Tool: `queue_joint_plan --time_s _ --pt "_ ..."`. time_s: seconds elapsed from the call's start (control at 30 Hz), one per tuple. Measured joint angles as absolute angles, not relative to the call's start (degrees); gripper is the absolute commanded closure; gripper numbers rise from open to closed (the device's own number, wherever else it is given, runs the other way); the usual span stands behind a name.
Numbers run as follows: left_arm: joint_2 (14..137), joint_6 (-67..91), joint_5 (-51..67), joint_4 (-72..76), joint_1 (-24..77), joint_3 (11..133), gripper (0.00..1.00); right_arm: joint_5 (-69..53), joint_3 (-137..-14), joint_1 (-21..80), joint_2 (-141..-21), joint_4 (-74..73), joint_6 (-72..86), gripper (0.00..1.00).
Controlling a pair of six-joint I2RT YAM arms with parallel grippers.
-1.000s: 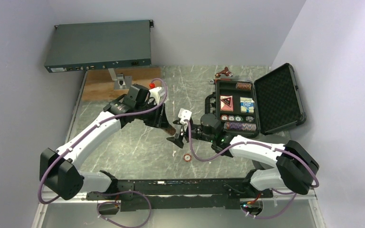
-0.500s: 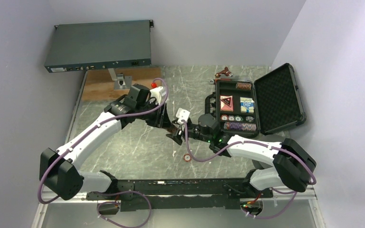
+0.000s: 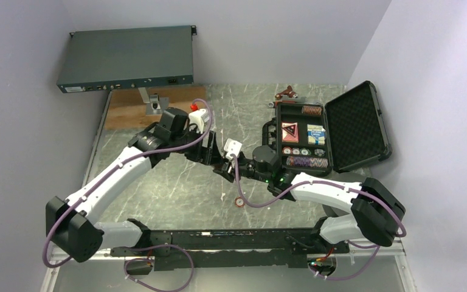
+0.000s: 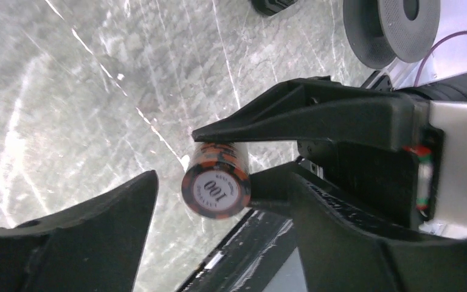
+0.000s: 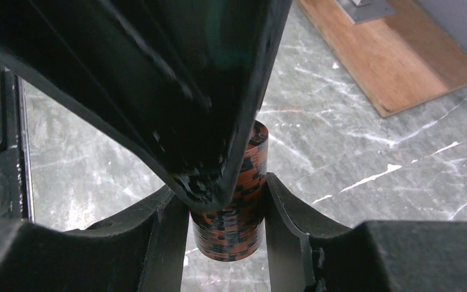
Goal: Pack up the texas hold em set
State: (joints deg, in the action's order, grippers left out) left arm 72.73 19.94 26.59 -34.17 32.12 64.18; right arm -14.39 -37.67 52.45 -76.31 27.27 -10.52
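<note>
Top view: the left gripper (image 3: 213, 157) and right gripper (image 3: 225, 171) met nose to nose above the table (image 3: 176, 188), just left of the open case (image 3: 356, 121); one loose chip (image 3: 239, 202) lay on the table near them.

Left wrist: the chip stack (image 4: 216, 182) hung in the air, pinched on its curved side by the right fingers (image 4: 316, 112); the left jaws stood wide, one plainly apart from it.

Right wrist: both right fingers pressed the stack's flanks, gripping it.

The stack looked stiff, fairly dense and smooth-rimmed, yet made only of loose discs; still, it held together under the side pinch.
</note>
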Motion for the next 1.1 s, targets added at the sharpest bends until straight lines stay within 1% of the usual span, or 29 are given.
queue_joint_plan --time_s 0.07,0.2,0.27,0.33,0.37,0.5,0.57,0.73,0.87,1.1 --pt "71.0 19.2 25.5 -34.2 32.1 64.3 0.02 -14.4 -37.7 52.5 -76.0 25.8 -10.5 0.89" --pt "67.6 17.9 21.7 -35.6 32.1 66.6 0.01 -14.0 -37.7 52.6 -75.5 22.5 -10.5 0.9" --pt "67.0 17.0 19.2 -36.9 31.9 68.9 0.01 -13.8 -37.7 52.6 -74.9 21.5 -10.3 0.94" --pt "66.7 15.8 15.7 -38.5 31.4 71.3 0.02 -13.3 -37.7 52.6 -74.3 20.6 -9.9 1.0" --pt "66.5 15.4 13.6 -39.2 31.2 72.4 0.02 -12.6 -37.7 52.6 -74.1 20.1 -9.6 1.0" --pt "64.7 13.0 4.3 -41.3 30.0 74.8 0.03 -6.9 -39.9 52.7 -73.9 16.1 -6.5 1.0" --pt "62.5 11.9 -1.1 -41.2 29.5 74.6 0.03 -1.6 -43.0 52.7 -74.0 12.6 -2.9 1.0" --pt "54.8 9.6 -10.3 -36.8 29.0 68.1 0.05 8.3 -51.4 52.3 -75.1 7.1 5.7 1.0" --pt "53.0 8.0 -13.0 -34.9 28.8 63.9 0.07 14.9 -58.2 49.3 -76.5 2.4 16.1 1.0" --pt "54.2 5.5 -8.0 -30.0 28.8 58.7 0.08 19.9 -66.6 35.3 -82.0 -9.4 35.9 1.0"
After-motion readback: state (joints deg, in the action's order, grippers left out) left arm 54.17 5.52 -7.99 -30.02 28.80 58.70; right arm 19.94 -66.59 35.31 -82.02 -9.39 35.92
